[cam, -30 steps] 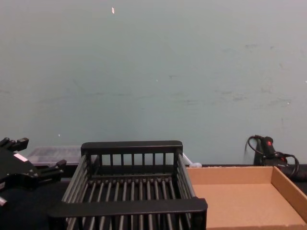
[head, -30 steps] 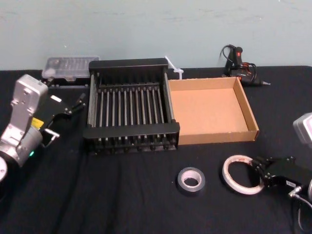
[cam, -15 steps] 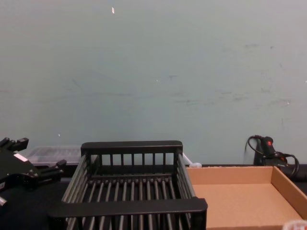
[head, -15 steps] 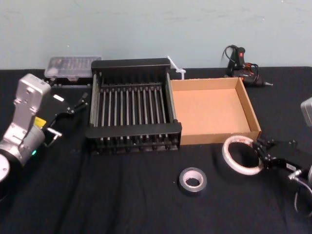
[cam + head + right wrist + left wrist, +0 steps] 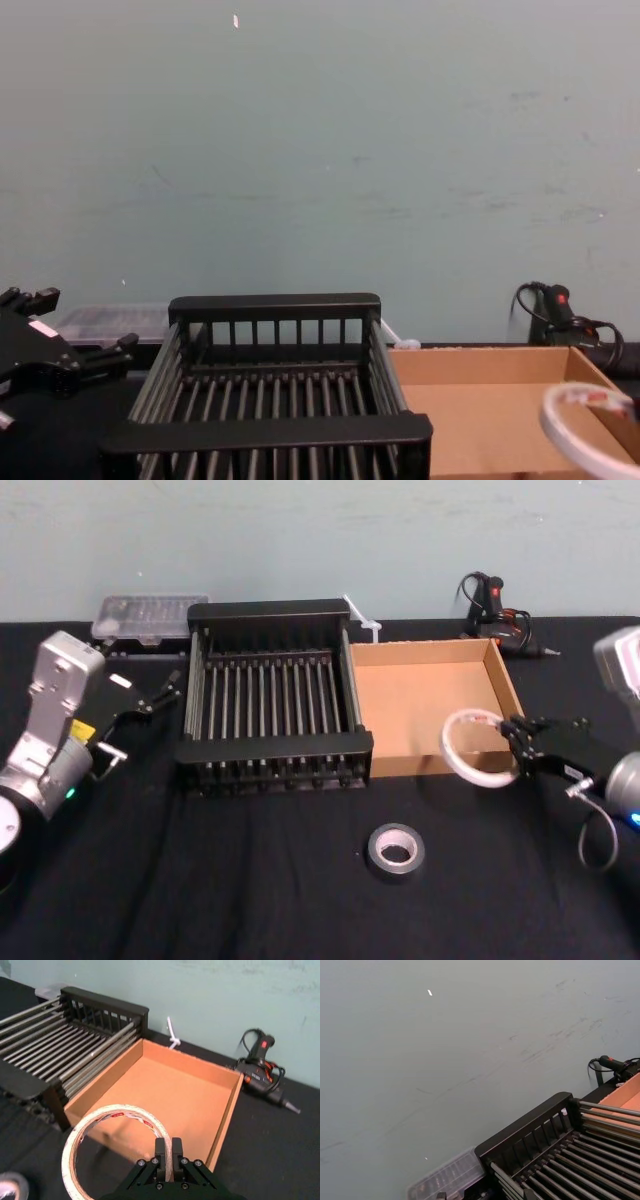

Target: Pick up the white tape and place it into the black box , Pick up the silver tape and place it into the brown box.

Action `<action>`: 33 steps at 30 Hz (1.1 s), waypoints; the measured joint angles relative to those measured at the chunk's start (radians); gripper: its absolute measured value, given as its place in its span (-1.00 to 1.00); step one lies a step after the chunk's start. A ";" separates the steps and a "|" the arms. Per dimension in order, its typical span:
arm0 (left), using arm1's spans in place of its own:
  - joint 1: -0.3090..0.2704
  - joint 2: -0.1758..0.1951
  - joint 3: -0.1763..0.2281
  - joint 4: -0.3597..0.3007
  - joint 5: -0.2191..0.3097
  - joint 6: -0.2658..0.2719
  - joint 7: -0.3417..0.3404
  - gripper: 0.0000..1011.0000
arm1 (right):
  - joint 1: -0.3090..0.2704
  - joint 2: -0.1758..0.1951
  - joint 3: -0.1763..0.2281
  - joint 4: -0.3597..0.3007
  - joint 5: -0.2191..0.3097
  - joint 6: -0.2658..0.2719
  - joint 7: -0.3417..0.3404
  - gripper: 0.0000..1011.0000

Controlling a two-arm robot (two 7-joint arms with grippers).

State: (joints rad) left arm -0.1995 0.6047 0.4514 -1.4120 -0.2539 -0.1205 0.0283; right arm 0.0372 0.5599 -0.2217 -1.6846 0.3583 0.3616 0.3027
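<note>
My right claw (image 5: 515, 745) grips the one white tape (image 5: 116, 1109); the one silver tape (image 5: 378, 844) lies to its left, nearer me; left claw (image 5: 145, 715) gapes.

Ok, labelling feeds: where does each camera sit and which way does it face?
Head: high, looking down on black box, brown box; left hand idle, right hand holding white tape.
Chest: low, facing wall across both boxes; left hand lower left.
Left wrist: beside black box, facing wall.
Right wrist: behind right hand, over brown box.
Shared: black box in all.
</note>
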 joint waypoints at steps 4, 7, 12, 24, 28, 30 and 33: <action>0.000 0.000 0.000 0.000 0.000 0.000 0.000 0.98 | 0.038 -0.016 -0.015 0.022 -0.019 -0.005 0.002 -0.83; 0.000 0.000 0.000 0.000 0.000 0.000 0.000 0.98 | 0.069 -0.028 -0.031 0.040 -0.035 -0.012 0.011 -0.83; 0.000 0.000 0.000 0.000 0.000 0.000 0.000 0.98 | 0.120 -0.050 -0.058 0.071 -0.059 -0.020 0.027 -0.83; 0.000 0.000 0.000 0.000 0.000 0.000 0.000 0.98 | 0.205 -0.104 -0.112 0.120 -0.094 -0.019 0.051 -0.83; 0.000 0.000 0.000 0.000 0.000 0.000 0.000 0.98 | 0.229 -0.122 -0.133 0.134 -0.106 -0.020 0.058 -0.83; 0.000 0.000 0.000 0.000 0.000 0.000 0.000 0.98 | 0.244 -0.133 -0.146 0.142 -0.114 -0.022 0.063 -0.83; 0.000 0.000 0.000 0.000 0.000 0.000 0.000 0.98 | 0.265 -0.147 -0.162 0.154 -0.125 -0.027 0.069 -0.83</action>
State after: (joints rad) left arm -0.1995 0.6047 0.4514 -1.4120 -0.2539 -0.1205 0.0283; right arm 0.3021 0.4126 -0.3839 -1.5302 0.2337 0.3348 0.3715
